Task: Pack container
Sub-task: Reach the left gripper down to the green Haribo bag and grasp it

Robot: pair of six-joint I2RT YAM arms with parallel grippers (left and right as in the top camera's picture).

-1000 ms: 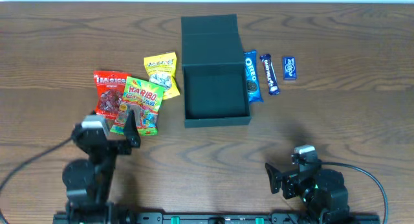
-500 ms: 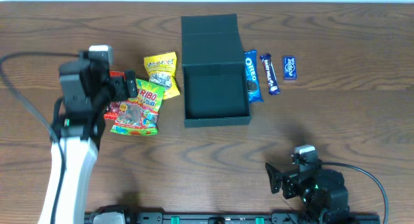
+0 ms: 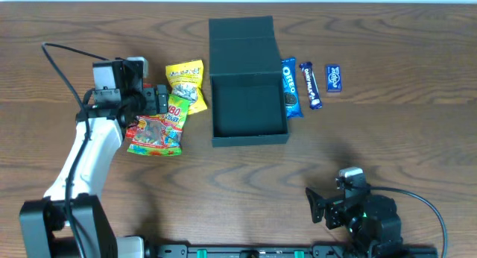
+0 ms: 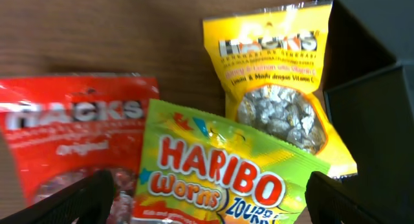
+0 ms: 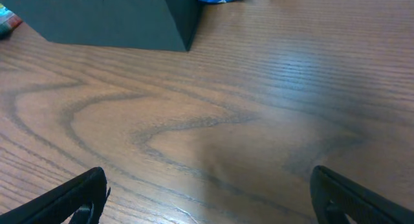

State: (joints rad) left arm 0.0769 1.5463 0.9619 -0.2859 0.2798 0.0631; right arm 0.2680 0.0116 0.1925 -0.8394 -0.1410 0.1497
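Overhead: container (image 3: 250,139) mid-table toward the far edge, lid flap open away from the arms, long axis near–far. Left wrist alone resolves Haribo bag (image 4: 220,179) lettering under left gripper (image 4: 207,199), fingers spread. Right gripper (image 5: 207,201) also spread, over table (image 5: 246,120).

On the wooden desk (image 3: 387,139), three sweet bags bunch together. A green Haribo Worms bag (image 4: 220,179) lies over the edge of a red Hacks bag (image 4: 71,140), and a yellow Hacks bag (image 4: 275,88) touches the Haribo's upper corner. Well apart to the right, an Oreo packet (image 3: 290,89), a Dairy Milk bar (image 3: 311,85) and a small blue packet (image 3: 334,77) lie side by side.
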